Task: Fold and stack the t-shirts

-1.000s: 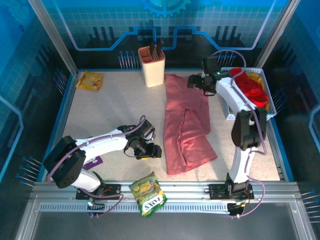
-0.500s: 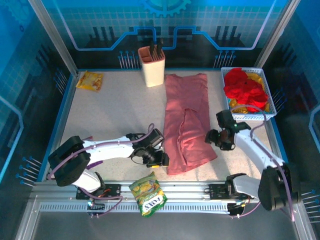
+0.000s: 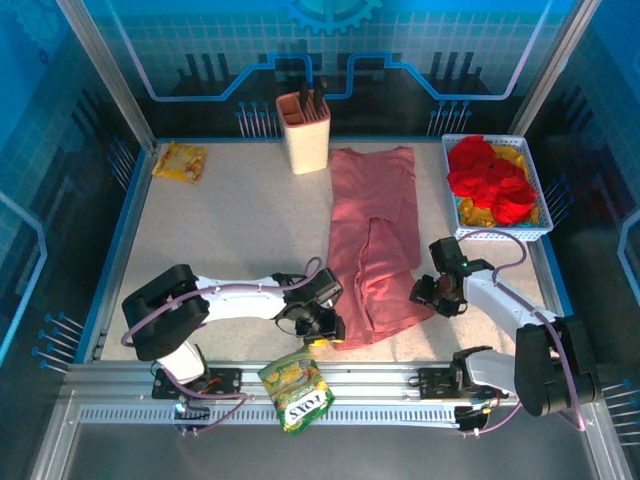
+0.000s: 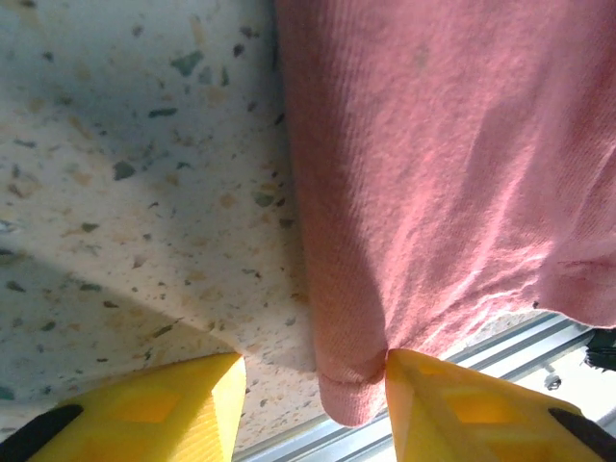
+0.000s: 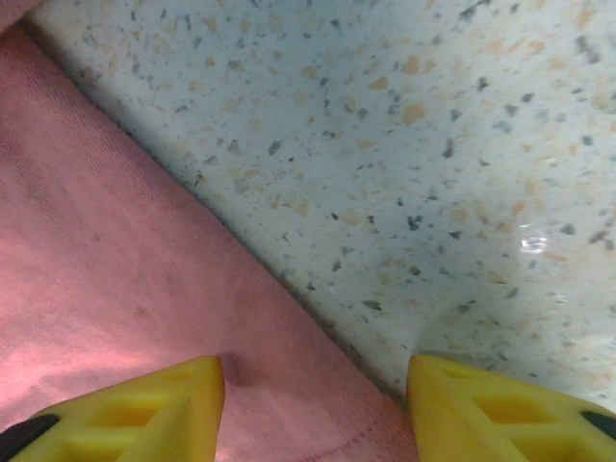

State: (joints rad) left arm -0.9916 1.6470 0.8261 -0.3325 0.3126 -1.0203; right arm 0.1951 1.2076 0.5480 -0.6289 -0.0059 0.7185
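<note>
Snack packet (image 3: pixel 295 387) lay on the near rail (image 3: pixel 400 372), btwn the two arm bases.

Just past it, L gripper (image 3: pixel 322 330) sat low at the near-left corner of the pink shirt (image 3: pixel 375 240). Wrist cam: L gripper (image 4: pixel 310 373) had its jaws apart, not clamped. The shirt's (image 4: pixel 433 173) hem corner hung in the gap, touching the right-hand yellow finger (image 4: pixel 462 409). The other finger stood clear on the speckled table (image 4: pixel 144 192).

R gripper (image 3: pixel 425 294) was low at the shirt's near-right edge, approx level w/ the L one. Wrist cam: R gripper (image 5: pixel 315 371) also had its jaws apart, straddling the shirt's (image 5: pixel 115 279) diagonal edge. One finger (image 5: pixel 144 409) was over cloth, the other over bare table (image 5: pixel 385 144). Nothing was gripped.

Pink shirt lay flat mid-table, running near to far, w/ a narrow flap folded over its centre. Its far end was beside the beige tub (image 3: pixel 303 130).

Far right, a white basket (image 3: pixel 500 234) held crumpled red shirts (image 3: pixel 490 175) over a yellow shirt (image 3: pixel 516 150). It sat apart from the pink one.

Far left corner: small yellow packet (image 3: pixel 180 160), flat on the table.
</note>
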